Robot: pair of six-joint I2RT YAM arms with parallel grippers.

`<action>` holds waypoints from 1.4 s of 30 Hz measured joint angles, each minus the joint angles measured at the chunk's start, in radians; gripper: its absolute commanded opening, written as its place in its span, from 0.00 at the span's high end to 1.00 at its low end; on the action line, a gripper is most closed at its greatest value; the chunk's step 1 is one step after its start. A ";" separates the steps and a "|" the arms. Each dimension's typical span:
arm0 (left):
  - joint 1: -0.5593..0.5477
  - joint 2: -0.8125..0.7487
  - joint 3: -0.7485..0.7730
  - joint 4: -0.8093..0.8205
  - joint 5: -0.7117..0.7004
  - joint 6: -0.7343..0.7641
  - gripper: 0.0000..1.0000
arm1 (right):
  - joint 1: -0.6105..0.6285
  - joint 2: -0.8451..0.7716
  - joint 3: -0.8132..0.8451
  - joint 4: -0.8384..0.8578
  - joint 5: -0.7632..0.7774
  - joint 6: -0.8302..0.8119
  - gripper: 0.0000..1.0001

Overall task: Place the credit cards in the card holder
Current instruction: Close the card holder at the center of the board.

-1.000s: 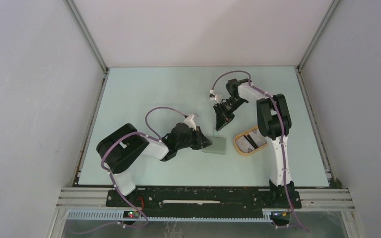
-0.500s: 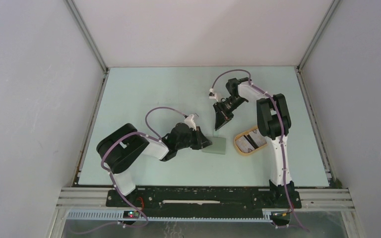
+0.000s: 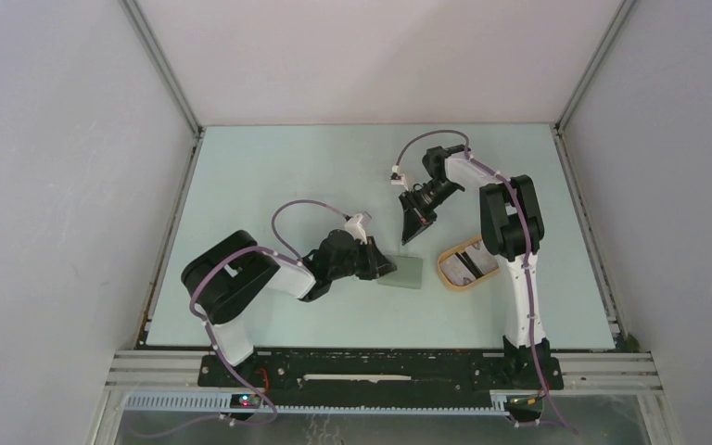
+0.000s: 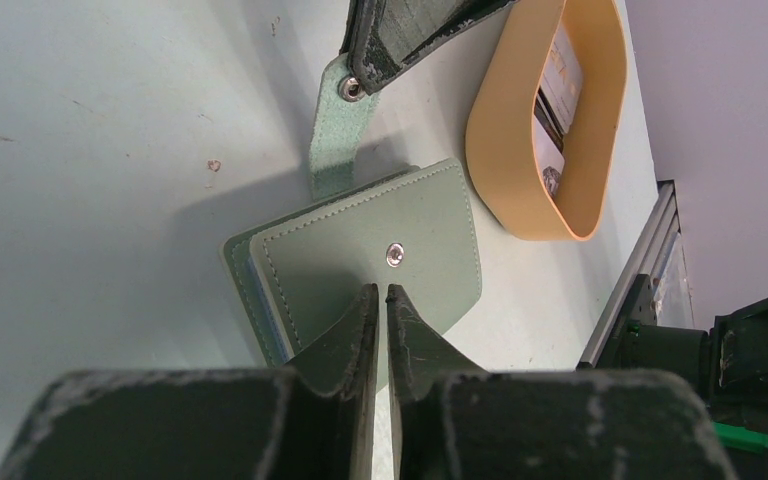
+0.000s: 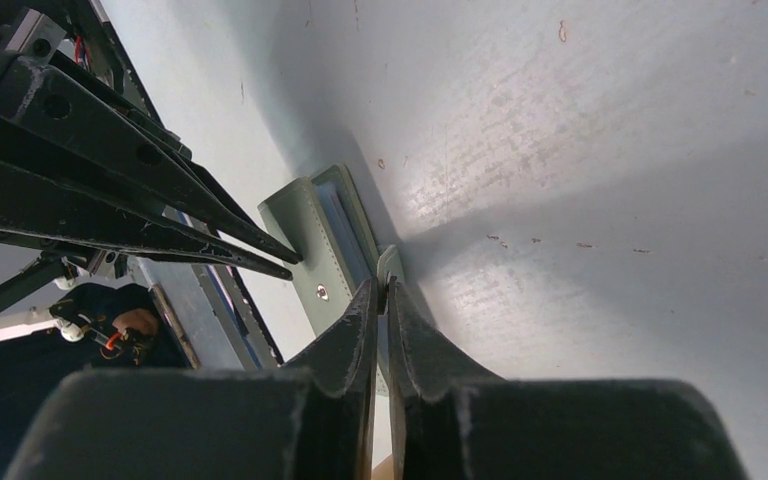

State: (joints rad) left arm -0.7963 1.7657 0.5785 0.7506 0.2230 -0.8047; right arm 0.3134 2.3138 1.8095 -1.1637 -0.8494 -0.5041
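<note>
My left tool (image 4: 381, 292) is shut, its tips on top of the card holder (image 4: 400, 225); its strap (image 4: 331, 150) runs toward the frame's top into my right tool (image 4: 356, 88), pinched shut on it

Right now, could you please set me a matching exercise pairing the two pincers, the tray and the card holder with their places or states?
1 left pincer
2 right pincer
3 tray
4 card holder

A tan, cards inside
B pinches the strap
C grey-green, on the table
D closed, tips on top of the cover

Pairs: 1-D, 2-B, 3-A, 4-C
</note>
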 measured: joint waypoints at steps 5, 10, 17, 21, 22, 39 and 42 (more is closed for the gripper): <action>0.000 0.002 0.000 0.003 0.001 0.000 0.89 | 0.000 0.000 0.000 -0.001 -0.007 -0.003 0.93; 0.000 0.002 0.000 0.003 0.001 -0.001 0.89 | 0.000 0.003 0.000 -0.004 -0.014 -0.007 1.00; 0.000 0.006 0.003 0.004 0.002 -0.007 0.90 | 0.000 0.006 0.000 -0.009 -0.023 -0.018 1.00; 0.001 0.010 0.005 0.008 0.005 -0.010 0.90 | 0.000 0.005 -0.002 -0.011 -0.031 -0.037 1.00; 0.002 0.012 0.005 0.011 0.008 -0.013 0.90 | 0.000 0.003 -0.008 -0.005 -0.033 -0.042 1.00; 0.008 0.033 0.005 0.040 0.024 -0.072 0.92 | 0.068 -0.366 -0.448 0.261 0.069 -0.144 1.00; 0.009 0.034 0.005 0.042 0.025 -0.079 0.92 | 0.089 -0.403 -0.477 0.306 0.112 -0.148 1.00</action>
State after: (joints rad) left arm -0.7872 1.8000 0.5838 0.7929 0.2481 -0.8837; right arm 0.4026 1.9110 1.3327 -0.8574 -0.7372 -0.6518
